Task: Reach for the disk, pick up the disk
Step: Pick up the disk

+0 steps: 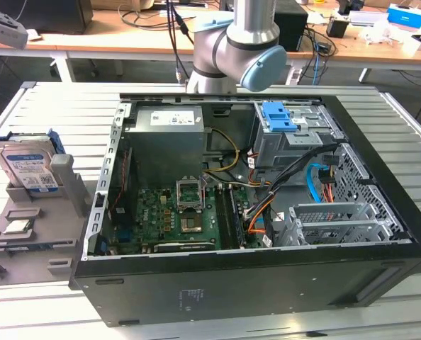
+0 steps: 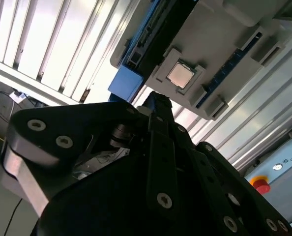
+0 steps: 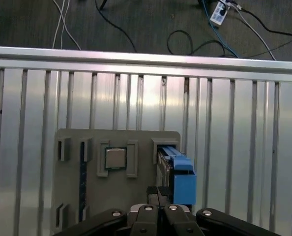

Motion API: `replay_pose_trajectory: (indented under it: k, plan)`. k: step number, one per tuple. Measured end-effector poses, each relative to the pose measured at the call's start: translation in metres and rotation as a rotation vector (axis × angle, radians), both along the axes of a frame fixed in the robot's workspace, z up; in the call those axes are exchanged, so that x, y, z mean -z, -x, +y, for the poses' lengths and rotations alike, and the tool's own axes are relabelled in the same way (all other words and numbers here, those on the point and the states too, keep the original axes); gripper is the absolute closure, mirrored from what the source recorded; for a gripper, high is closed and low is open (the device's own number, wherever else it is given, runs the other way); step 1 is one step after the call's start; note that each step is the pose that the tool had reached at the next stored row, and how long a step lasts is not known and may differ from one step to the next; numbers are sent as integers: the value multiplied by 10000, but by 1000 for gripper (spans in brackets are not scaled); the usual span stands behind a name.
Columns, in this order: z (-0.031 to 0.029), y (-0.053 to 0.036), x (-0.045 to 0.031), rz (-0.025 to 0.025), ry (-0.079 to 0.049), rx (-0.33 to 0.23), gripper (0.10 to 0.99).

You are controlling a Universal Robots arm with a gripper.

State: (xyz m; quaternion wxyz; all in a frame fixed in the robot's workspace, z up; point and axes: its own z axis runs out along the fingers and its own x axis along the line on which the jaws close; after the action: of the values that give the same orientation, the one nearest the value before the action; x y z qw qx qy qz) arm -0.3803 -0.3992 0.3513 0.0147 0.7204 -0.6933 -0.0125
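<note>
Ribbed aluminium table (image 3: 234, 147) spreads under the gripper (image 3: 159, 191), jaws closed together, empty. Just past its tips the disk (image 3: 176, 166) stands on edge in a grey holder (image 3: 72, 187), long axis running away from the tool, bare slats alongside.

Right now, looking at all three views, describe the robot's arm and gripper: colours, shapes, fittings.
In the exterior view the arm is a silver-grey metal tube with rounded grey joints and a pale blue round cap. In the first wrist view the gripper is matte black, built of angular linked bars dotted with silver bolt heads.
</note>
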Motion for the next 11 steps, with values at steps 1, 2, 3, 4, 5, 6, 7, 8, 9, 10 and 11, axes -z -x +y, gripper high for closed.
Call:
replay_pose_trajectory:
  k: [1, 2, 3, 4, 5, 6, 7, 8, 9, 10, 11]
  plan:
    - [0, 0, 0, 0, 0, 52, 980]
    - [0, 0, 0, -1, 0, 110, 980]
    - [0, 0, 0, 0, 0, 177, 980]
    - [0, 0, 0, 0, 0, 247, 980]
    - [0, 0, 0, 0, 0, 335, 980]
    - [0, 0, 0, 0, 0, 368, 980]
    - [0, 0, 0, 0, 0, 376, 980]
    - [0, 0, 0, 0, 0, 377, 980]
    - [0, 0, 0, 0, 0, 378, 980]
    - [0, 0, 0, 0, 0, 393, 980]
    - [0, 0, 1, 0, 0, 503, 980]
